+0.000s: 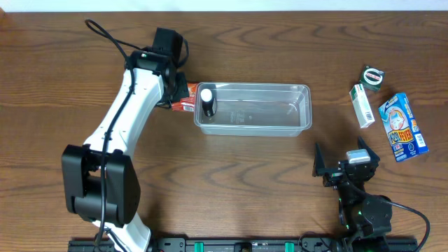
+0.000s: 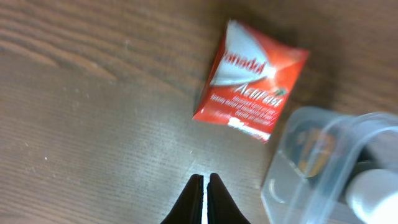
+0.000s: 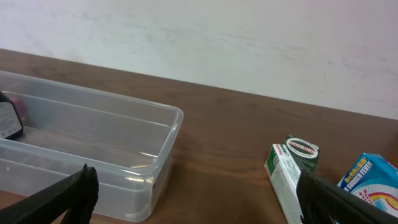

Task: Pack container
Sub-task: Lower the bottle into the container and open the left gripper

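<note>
The clear plastic container (image 1: 294, 105) lies in the middle of the table with a small white-capped dark bottle (image 1: 208, 101) standing at its left end. A red packet (image 1: 183, 103) lies on the wood just left of the container; it also shows in the left wrist view (image 2: 249, 81). My left gripper (image 2: 203, 186) is shut and empty, hovering just short of the packet. My right gripper (image 1: 345, 162) is open and empty near the front right, pointing to the back, between the container (image 3: 93, 143) and the boxes.
At the far right lie a white and green box (image 1: 362, 106), a small round green tin (image 1: 372, 75) and a blue box (image 1: 403, 127). The box (image 3: 285, 177), tin (image 3: 302, 150) and blue box (image 3: 372, 180) show in the right wrist view.
</note>
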